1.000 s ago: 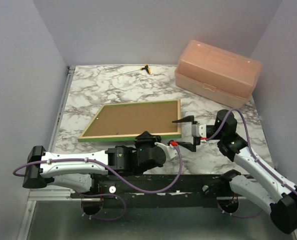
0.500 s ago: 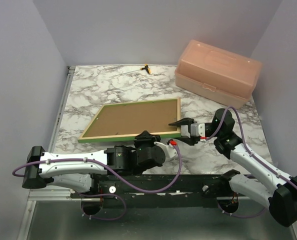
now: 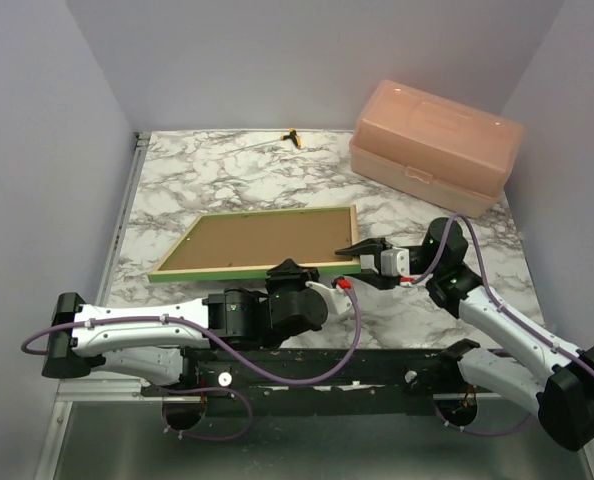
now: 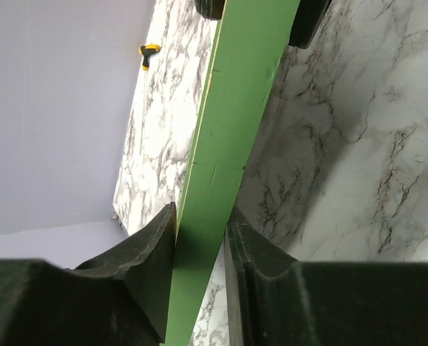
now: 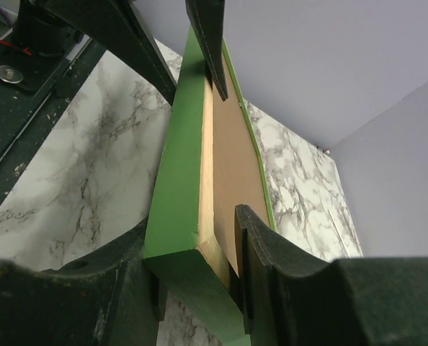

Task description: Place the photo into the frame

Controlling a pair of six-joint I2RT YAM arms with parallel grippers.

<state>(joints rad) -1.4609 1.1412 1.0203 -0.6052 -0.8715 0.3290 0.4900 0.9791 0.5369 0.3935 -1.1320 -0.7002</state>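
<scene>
Since a second ago the frame [image 3: 212, 270] has shifted leftward across the table [image 3: 177, 180], away from the right arm's side. The right gripper [image 3: 362, 255], which then stood spread just off the frame's corner, is now pinching that corner.

In the right wrist view one finger [image 5: 124, 252] lies against the green outer face. The other finger [image 5: 264, 252] reaches over the bare wood rail and onto the brown backing panel [image 3: 267, 238], which sits inside the frame with its back side up. From this gripper the frame runs straight ahead, with the green face on one side of the fingers and the brown panel on the other.

The left gripper [image 3: 292, 270] is clamped on the near rail, a short way along from the right gripper's corner. In its wrist view both black fingers [image 4: 153, 249] press flat against the green rail, which passes between them and on out the top of the picture. Marble shows on either side of it. Whether the near rail is lifted off the table or only resting on it, I cannot tell.

Far beyond the left gripper's fingertips, near the back wall, lies a small yellow-handled tool [image 3: 294, 136]. Beyond the right gripper and off to its outer side sits a closed pink plastic box [image 3: 432, 145], well apart from the frame.
</scene>
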